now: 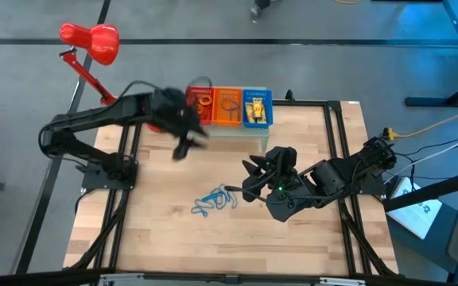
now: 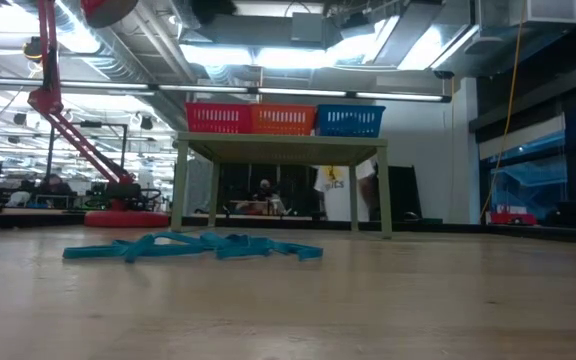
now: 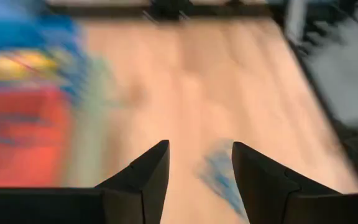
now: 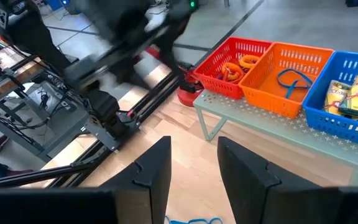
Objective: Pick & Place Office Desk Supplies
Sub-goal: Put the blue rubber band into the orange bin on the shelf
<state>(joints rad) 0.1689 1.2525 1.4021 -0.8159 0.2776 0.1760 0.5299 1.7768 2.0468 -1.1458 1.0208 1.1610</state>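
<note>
One pile of blue wiry loops remains on the surface; the left hand, fingers apart and empty, should descend squarely over it.

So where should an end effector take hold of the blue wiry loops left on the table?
From straight above, pinching across the middle of the blue wiry loops, where the strands bunch together. They lie flat and low on the wooden table, so a sideways approach has little to catch.
</note>
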